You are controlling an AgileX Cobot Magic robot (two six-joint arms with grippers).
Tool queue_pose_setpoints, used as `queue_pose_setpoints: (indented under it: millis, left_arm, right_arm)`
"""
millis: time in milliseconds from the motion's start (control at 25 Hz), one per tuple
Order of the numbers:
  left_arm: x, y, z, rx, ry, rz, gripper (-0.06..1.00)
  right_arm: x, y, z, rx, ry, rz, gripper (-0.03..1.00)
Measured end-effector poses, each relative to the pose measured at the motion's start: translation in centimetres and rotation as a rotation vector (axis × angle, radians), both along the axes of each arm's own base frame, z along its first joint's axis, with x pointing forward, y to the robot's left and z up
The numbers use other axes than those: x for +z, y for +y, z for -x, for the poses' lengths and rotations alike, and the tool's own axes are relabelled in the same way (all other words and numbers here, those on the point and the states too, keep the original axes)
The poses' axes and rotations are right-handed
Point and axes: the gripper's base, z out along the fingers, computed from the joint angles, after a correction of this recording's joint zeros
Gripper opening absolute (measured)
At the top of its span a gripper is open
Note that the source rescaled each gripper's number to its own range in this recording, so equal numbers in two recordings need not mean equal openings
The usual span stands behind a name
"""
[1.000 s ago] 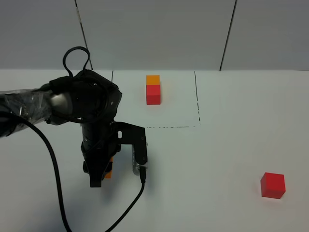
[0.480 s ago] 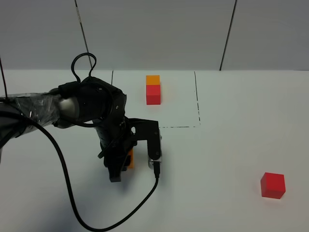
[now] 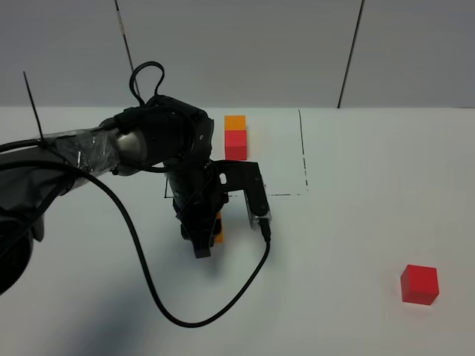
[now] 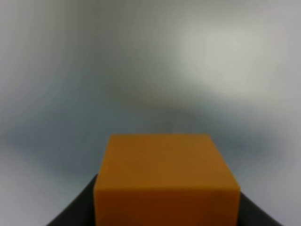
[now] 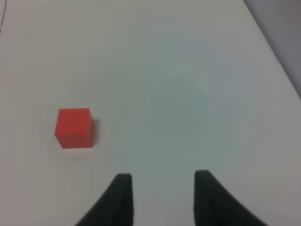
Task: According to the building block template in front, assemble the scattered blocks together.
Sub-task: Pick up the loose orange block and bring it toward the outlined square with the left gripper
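Ok, orange cube [image 4: 167, 181] in L fingers [image 4: 80, 213].

From above, the left gripper [image 3: 210, 236] hides most of the orange cube [image 3: 218, 227]; only a sliver shows at its 3 o'clock side. The left wrist view blurs the surface [image 4: 188, 70] behind the cube and crops the black fingers [image 4: 75, 213]. The picture's edge also cuts off the right gripper [image 5: 162, 176] below its fingertips.
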Motion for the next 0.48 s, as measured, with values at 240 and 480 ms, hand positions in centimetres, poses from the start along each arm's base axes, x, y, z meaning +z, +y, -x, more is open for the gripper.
queue_pose_setpoints:
  millis: [240,480]
  left_arm:
    - [-0.4,-1.6,-0.6,-0.019,0.014,0.014,0.00]
    - [-1.7,-2.2,-0.5,-0.063,0.029,0.006,0.00]
  right_arm:
    - [0.0,0.0,0.0,0.000,0.000,0.000,0.00]
    - [0.0,0.0,0.0,0.000,0.000,0.000,0.00]
